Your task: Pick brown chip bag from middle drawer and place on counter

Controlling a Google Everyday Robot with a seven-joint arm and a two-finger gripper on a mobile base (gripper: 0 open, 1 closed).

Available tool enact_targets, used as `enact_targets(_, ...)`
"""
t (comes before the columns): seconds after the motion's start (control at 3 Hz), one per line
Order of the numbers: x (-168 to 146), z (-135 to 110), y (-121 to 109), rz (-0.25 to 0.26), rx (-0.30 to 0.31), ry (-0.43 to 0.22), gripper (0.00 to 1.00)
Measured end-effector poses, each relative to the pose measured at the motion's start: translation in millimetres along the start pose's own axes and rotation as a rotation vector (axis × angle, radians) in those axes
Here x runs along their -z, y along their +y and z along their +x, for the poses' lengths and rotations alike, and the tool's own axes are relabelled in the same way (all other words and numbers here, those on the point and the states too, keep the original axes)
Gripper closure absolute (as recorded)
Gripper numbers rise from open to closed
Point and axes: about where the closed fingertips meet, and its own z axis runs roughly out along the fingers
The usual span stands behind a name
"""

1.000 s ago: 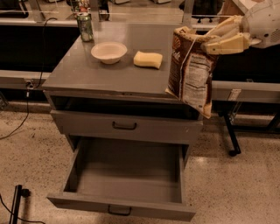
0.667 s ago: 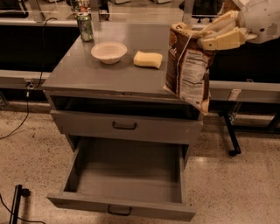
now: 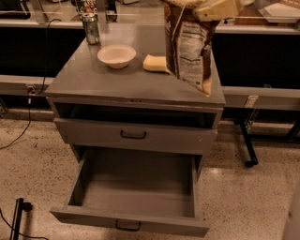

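Observation:
The brown chip bag (image 3: 188, 47) hangs upright by its top edge above the right side of the counter (image 3: 126, 82). Its white printed panel faces me and its lower corner reaches toward the counter's right front edge. My gripper (image 3: 216, 8), with tan fingers, is at the top of the view and shut on the bag's top. The middle drawer (image 3: 136, 192) is pulled fully out and its grey inside is bare. The grey drawer front (image 3: 133, 136) above it is shut.
On the counter stand a white bowl (image 3: 116, 56), a yellow sponge (image 3: 154, 63) just left of the bag, and a green can (image 3: 91, 28) at the back left. A cable (image 3: 28, 112) hangs at the left. A black stand leg (image 3: 247, 147) is on the floor at the right.
The gripper has carried the bag left and higher, from past the counter's right edge to above its right side. The drawer and the counter items have not moved.

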Motion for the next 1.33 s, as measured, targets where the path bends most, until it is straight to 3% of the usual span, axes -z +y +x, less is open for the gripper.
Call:
enact_targets(0.33, -4.4, -0.5, -28.5, 0.071, 0.007, 0.047, 1.0)
enact_targets(0.67, 5.5, 16.8, -62.6, 0.185, -0.019, 0.063, 1.0)
enact_targets(1.0, 15.3, 29.3, -79.2, 0.253, -0.025, 0.046, 1.0)
enact_targets(1.33, 12.0, 40.9, -92.6, 0.279, -0.002, 0.064, 1.0)
